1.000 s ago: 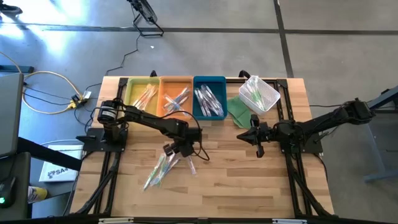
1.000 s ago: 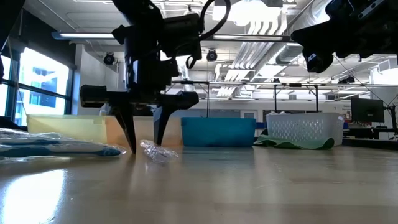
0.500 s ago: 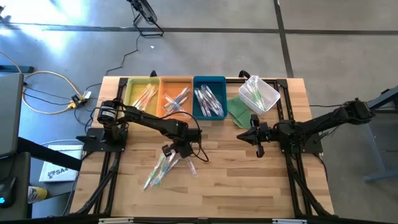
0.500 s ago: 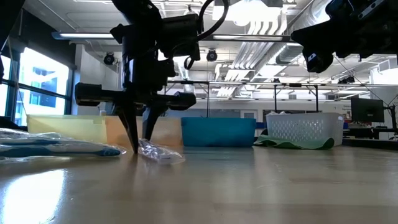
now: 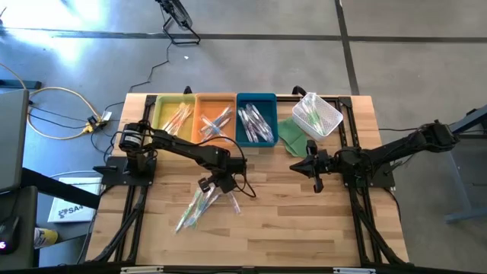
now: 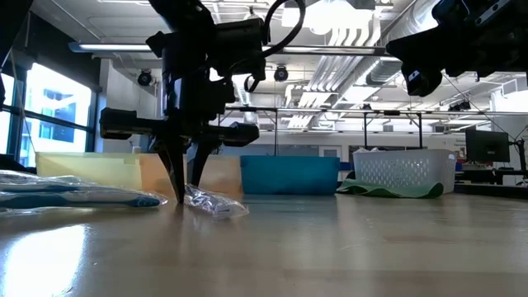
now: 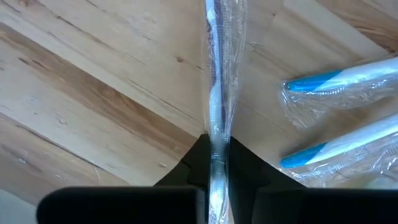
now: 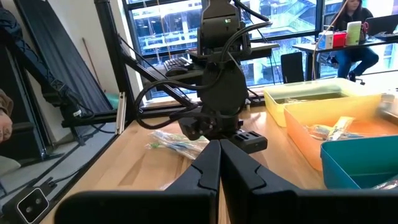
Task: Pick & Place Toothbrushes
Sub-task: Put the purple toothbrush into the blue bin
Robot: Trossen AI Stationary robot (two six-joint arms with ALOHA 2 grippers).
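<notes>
Since a second ago the left hand (image 6: 186,196) has gone from about half open to pinched in on one wrapped toothbrush (image 7: 219,93); arm position barely changed. Fingers (image 7: 193,163) sit either side of the clear wrapper, tips down at the worktop (image 5: 289,221); that brush lies flat on the wood, not lifted. Just beside it, two blue-tipped toothbrushes (image 7: 348,78) in wrappers. In the high view, the loose pile of toothbrushes (image 5: 199,205) is at worktop centre-left, directly under the left hand. Beyond, along the far edge: yellow tray (image 5: 161,114), orange tray (image 5: 205,102), blue tray (image 5: 265,99), each holding brushes, then a white mesh basket (image 5: 332,116) over a green cloth (image 5: 291,137). Right hand (image 5: 316,179) is fully closed on nothing, held above the worktop, right of centre.
</notes>
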